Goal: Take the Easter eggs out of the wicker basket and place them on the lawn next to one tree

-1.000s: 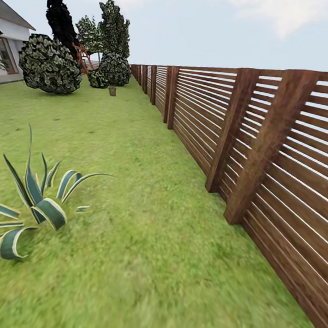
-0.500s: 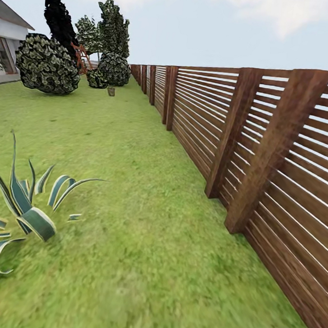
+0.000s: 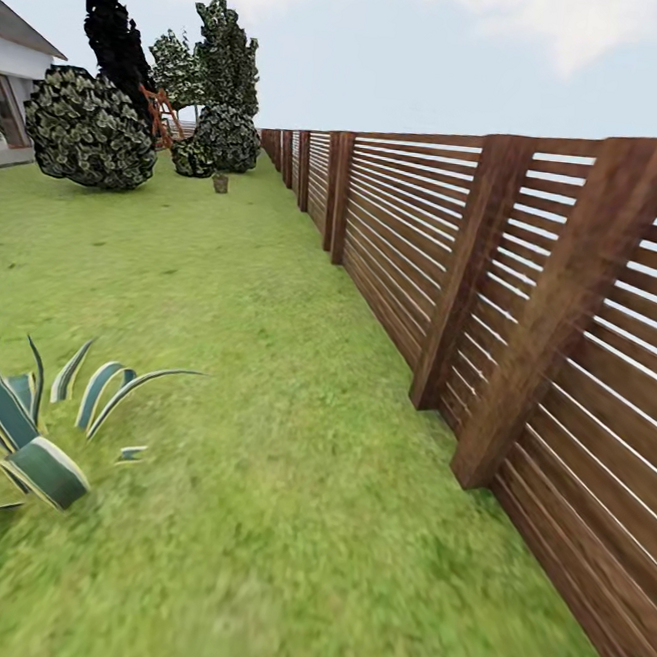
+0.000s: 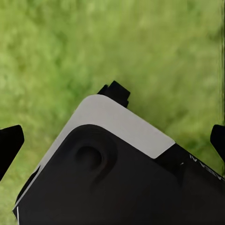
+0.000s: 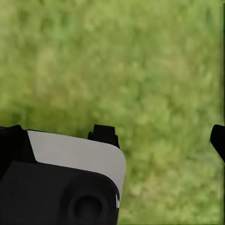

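The lawn (image 3: 265, 363) stretches ahead of me along the garden's brown slatted fence (image 3: 408, 236). The Easter eggs and the wicker basket are out of view. In the left wrist view my left gripper (image 4: 112, 140) hangs over blurry grass (image 4: 154, 51), its dark fingertips (image 4: 10, 143) spread far apart with nothing between them. Part of my own grey and black body lies under it. In the right wrist view my right gripper (image 5: 115, 138) is also over grass (image 5: 140, 61), one fingertip (image 5: 217, 139) at the frame's edge, jaws wide and empty.
A spiky striped agave plant (image 3: 26, 440) stands at the near left. Far ahead are a round bush (image 3: 91, 130), a thin black tree (image 3: 115, 22), spotted-leaf trees (image 3: 231, 58) and a small brown stump-like thing (image 3: 220, 182). A white house (image 3: 12, 87) is at the far left.
The whole head view has shifted: I have rolled forward along the fence, so the agave slides down and left and the near fence posts loom larger.
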Motion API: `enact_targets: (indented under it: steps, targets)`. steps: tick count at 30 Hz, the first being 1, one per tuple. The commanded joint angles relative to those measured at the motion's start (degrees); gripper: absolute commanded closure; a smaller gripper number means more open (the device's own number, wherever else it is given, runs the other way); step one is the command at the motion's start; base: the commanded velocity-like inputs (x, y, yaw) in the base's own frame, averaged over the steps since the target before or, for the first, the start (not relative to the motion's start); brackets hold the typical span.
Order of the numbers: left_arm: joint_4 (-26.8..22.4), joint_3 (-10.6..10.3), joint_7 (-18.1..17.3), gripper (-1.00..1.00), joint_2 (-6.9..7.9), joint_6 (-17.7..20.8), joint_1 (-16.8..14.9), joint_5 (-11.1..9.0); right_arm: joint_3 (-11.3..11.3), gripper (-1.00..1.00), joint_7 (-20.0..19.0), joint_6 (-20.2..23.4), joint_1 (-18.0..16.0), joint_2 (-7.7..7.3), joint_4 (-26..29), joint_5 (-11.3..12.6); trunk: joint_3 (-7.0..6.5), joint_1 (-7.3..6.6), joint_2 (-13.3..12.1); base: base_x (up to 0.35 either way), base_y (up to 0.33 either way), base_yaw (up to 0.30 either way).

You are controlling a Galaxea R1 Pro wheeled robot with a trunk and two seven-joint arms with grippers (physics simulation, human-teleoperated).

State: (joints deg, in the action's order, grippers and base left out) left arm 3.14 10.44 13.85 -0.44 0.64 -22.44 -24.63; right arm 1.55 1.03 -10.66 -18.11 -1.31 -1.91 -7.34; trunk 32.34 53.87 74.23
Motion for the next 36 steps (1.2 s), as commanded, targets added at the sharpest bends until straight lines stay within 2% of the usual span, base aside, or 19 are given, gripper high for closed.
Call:
enact_targets:
  steps: [1,21,36]
  targets:
    - [0.0,0.5,0.2,-1.0,0.0,0.1,-0.1,0.4,0.1,-1.0,0.1,-0.3,-0.1,-0.01,-0.2,-0.4,0.05,0.03,0.0,0.313,-0.072,0.0]
    - [0.1,0.5,0.2,-1.0,0.0,0.1,-0.1,0.4,0.1,-1.0,0.1,-0.3,-0.1,0.08,-0.2,-0.4,0.05,0.03,0.0,0.313,-0.072,0.017]
    - [0.1,0.5,0.2,-1.0,0.0,0.1,-0.1,0.4,0.1,-1.0,0.1,-0.3,-0.1,0.08,-0.2,-0.4,0.05,0.03,0.0,0.313,-0.072,0.241]
